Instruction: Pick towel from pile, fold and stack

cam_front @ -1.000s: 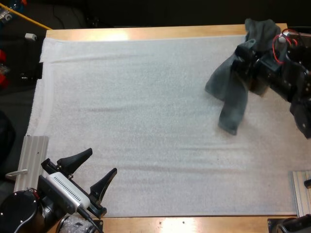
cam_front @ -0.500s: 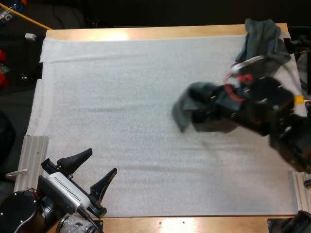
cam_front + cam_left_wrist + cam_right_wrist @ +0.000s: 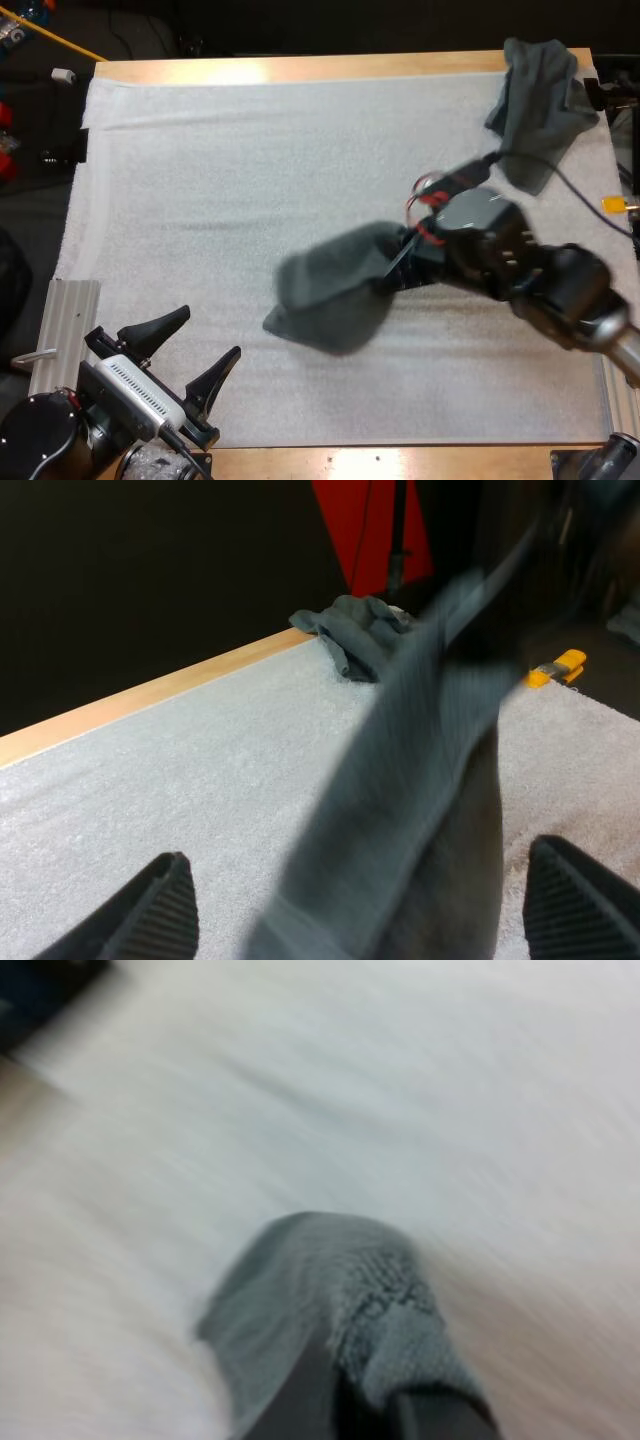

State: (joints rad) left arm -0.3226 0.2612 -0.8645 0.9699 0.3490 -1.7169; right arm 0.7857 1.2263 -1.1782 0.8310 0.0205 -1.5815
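Right gripper (image 3: 398,278) clamped on dark grey-green cloth towel (image 3: 335,295) over mid white foam mat (image 3: 200,170); left gripper (image 3: 211,332) fingers apart. Suggest laying it flat, corners spread, before folding; crumpled towel pile (image 3: 540,100) sits far-right

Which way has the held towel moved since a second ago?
Yes: the towel went from beside the pile in the far right corner toward the mat's middle.

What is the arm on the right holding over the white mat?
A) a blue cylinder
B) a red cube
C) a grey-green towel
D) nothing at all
C: the right tool is shut on a grey-green towel, which trails from it over the white mat.
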